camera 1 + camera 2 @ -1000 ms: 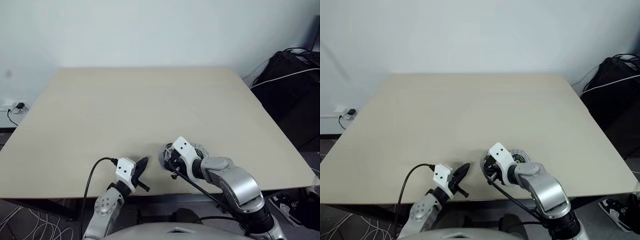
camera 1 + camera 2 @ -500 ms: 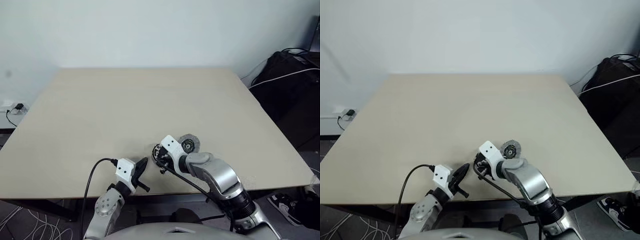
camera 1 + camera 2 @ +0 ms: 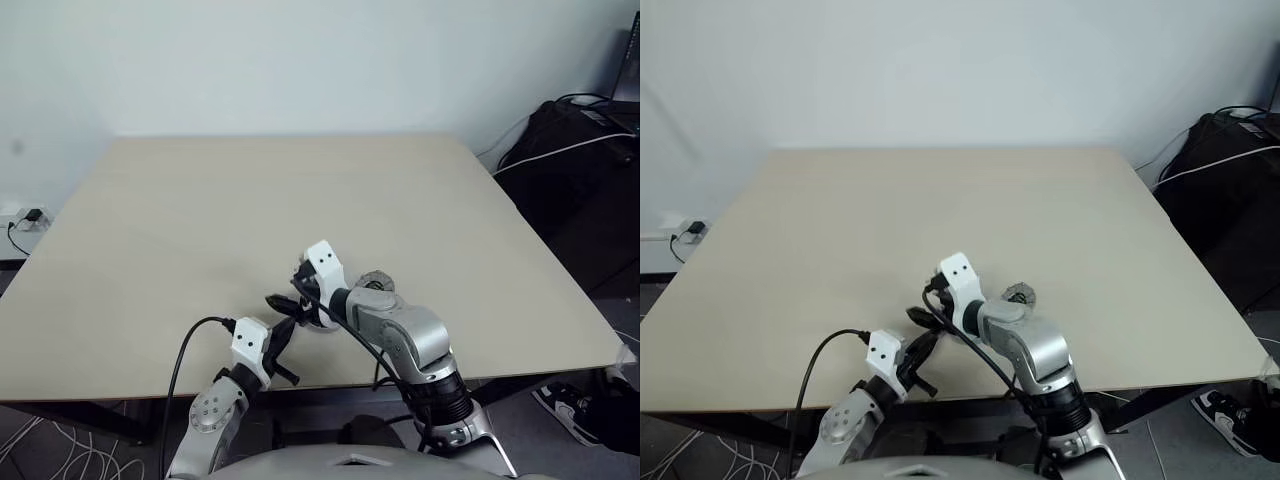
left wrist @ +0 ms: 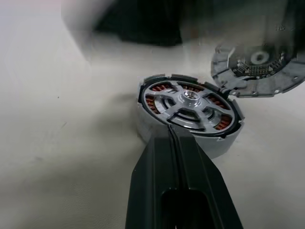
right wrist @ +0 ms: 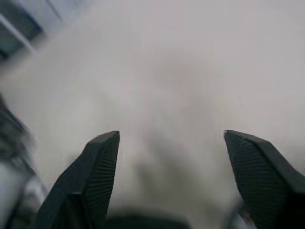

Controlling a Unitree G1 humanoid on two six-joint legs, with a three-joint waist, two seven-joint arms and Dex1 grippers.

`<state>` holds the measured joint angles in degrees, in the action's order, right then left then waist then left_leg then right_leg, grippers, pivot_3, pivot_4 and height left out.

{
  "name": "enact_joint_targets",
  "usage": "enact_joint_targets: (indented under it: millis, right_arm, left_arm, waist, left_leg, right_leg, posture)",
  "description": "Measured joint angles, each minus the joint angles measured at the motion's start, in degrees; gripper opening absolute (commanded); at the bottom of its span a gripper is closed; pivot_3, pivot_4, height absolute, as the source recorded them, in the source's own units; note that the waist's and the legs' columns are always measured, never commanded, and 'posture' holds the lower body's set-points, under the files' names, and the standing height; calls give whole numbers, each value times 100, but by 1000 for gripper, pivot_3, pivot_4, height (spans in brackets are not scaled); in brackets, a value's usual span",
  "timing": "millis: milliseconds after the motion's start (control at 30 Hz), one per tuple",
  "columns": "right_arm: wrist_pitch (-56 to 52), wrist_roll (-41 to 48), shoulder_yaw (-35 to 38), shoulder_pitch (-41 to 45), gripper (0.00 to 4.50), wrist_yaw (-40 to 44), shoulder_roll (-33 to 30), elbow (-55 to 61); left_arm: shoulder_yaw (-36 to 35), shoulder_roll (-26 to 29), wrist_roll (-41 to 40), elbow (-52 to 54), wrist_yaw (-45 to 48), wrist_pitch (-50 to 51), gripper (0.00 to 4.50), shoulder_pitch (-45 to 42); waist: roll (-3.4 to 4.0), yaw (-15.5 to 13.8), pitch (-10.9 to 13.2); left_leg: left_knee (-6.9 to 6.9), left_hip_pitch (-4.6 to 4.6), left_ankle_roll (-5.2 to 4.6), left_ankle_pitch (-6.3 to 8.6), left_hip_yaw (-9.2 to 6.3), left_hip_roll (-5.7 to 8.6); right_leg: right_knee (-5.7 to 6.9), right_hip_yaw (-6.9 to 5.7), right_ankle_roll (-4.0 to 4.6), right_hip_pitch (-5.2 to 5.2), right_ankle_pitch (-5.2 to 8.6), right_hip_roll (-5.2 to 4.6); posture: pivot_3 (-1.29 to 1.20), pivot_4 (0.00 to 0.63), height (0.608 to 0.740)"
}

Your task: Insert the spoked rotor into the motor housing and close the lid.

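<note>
Beige rectangular worktop (image 3: pixel 300 190) before a pale wall, with black bags and white cables on the floor beyond its right edge. Left end effector (image 4: pixel 172 138): two black fingers pressed together, empty, near the worktop's front edge. Just past its tip, in the left wrist view, stands the motor housing (image 4: pixel 188 114), a small round pale-grey casing with copper-brown windings showing between the arms of the spoked rotor (image 4: pixel 189 101), a silver wheel with a central hub and black outer rim, seated inside it. Beyond the housing, touching or overlapping its far rim, lies the lid (image 4: pixel 257 69), a thin round pale-grey disc, green-and-black face up. Right end effector (image 5: pixel 171 157): two black ribbed fingers spread wide, holding nothing, bare worktop between them. In the head views it hangs over the left end effector's tip, with the lid (image 3: pixel 1018 294) just to its right.
</note>
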<state>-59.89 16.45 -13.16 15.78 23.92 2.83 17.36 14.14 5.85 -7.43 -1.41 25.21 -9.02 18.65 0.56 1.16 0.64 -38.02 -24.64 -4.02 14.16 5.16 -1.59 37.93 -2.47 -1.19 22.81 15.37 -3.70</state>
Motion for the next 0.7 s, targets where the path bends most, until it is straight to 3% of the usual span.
enact_joint_targets:
  millis: [67, 167, 300, 333, 433, 567, 700]
  right_arm:
    - [109, 160, 287, 150, 3400, -139, 59, 202]
    - [649, 12, 517, 327, 2628, -473, -45, 571]
    - [1425, -739, 349, 198, 1327, -704, -1095, 872]
    - [1728, -1054, 311, -21, 1026, -748, -1554, 894]
    - [2143, -1525, 300, -477, 39, -806, -2172, 836]
    - [2630, -2287, 269, -1326, 13, -937, -3046, 728]
    - [2708, -2434, 449, -2131, 13, -933, -3196, 782]
  left_arm:
    - [1, 3, 0, 19, 10, 7, 0, 0]
    - [-1, 6, 0, 31, 23, 6, 0, -18]
    - [-5, 20, 12, 30, 22, -33, 0, -62]
    - [-17, 47, 13, 26, 20, -61, 0, -58]
    - [-71, 103, 12, -33, 22, -154, 0, -39]
    - [-89, 108, 11, -74, 36, -268, 0, 7]
    - [-125, 122, 11, -108, 37, -293, 0, 13]
  waist:
    - [-1, -13, 0]
    - [2, -4, 0]
    - [3, -30, -2]
    - [2, -45, -3]
    - [8, -25, -1]
    - [8, -50, -1]
    - [3, -55, 1]
  left_leg:
    - [0, -2, 0, 0, 0, 1]
    - [7, -1, 0, 1, 2, 1]
    - [9, -2, 1, 0, 4, 2]
    - [9, -2, 1, 0, 6, 2]
    - [12, -2, 1, -1, 11, 0]
    - [7, 2, 0, -2, 12, 0]
    - [4, 10, -2, -1, 11, -1]
  right_leg:
    - [-4, 0, 0, 0, 0, -3]
    - [-4, 1, 0, 4, 0, -5]
    - [-10, -1, 7, 4, 4, -7]
    - [-12, -1, 11, 3, 6, -8]
    - [-9, 5, 15, 9, 9, -4]
    - [-9, 3, 15, 3, 11, -2]
    - [-4, 1, 10, -5, 12, 4]
  posture:
    - [0, 0, 740]
    - [0, 0, 740]
    - [0, 0, 740]
    - [0, 0, 740]
    - [0, 0, 740]
    - [0, 0, 740]
    - [0, 0, 740]
